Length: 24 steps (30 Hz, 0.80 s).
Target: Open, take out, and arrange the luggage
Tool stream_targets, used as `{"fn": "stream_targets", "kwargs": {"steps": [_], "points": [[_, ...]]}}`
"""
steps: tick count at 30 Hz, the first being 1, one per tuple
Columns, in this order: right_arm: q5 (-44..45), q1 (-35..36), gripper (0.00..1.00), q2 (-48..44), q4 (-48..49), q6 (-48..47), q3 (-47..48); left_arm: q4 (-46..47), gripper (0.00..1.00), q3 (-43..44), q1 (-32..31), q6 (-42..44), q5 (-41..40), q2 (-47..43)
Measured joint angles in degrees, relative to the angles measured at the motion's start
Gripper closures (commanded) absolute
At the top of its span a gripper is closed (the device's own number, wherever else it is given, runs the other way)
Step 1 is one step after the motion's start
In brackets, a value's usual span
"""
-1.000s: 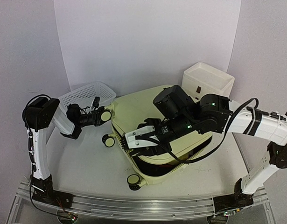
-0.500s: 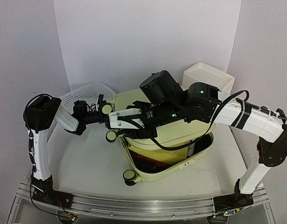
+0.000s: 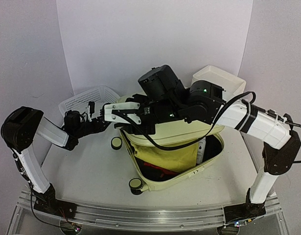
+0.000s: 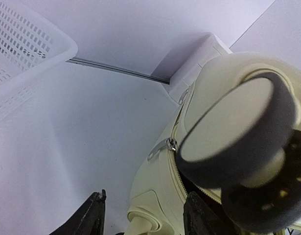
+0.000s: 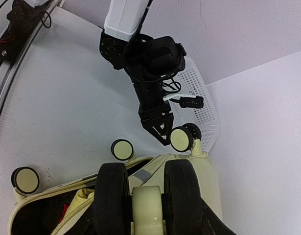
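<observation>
The suitcase (image 3: 162,184) lies at the middle of the table (image 3: 86,171), with its lid raised toward the back edge. Your right claw (image 5: 147,188) is clenched on a pale part of the lid. Your left claw (image 4: 143,210) is released, fingers apart, just beside a lid wheel (image 4: 238,132) near the basket (image 3: 86,98).
</observation>
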Motion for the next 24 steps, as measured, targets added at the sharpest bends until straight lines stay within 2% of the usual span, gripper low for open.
{"fn": "stream_targets", "kwargs": {"steps": [5,8,9,12,18,24], "points": [[1.18,-0.26,1.00,1.53,0.46,-0.02,1.66,-0.09,0.47,-8.50,-1.07,4.81,-3.87,-8.94],[1.27,-0.44,1.00,1.99,0.96,-0.04,1.73,-0.20,0.45,-13.53,-4.02,9.31,-6.40,-15.32],[1.33,-0.46,1.00,2.12,1.18,-0.04,1.75,-0.22,0.39,-15.13,-5.53,11.02,-7.26,-18.03],[1.51,-0.66,1.00,2.71,1.62,-0.02,2.29,-0.24,0.02,-17.88,-8.98,16.48,-9.14,-24.79],[1.40,-0.98,1.00,2.93,2.01,0.37,2.64,-0.11,0.00,-20.72,-14.73,27.80,-17.64,-33.44],[1.18,-1.33,1.00,2.99,1.99,0.81,3.13,-0.15,0.00,-20.70,-18.88,39.12,-22.36,-34.47]]}}
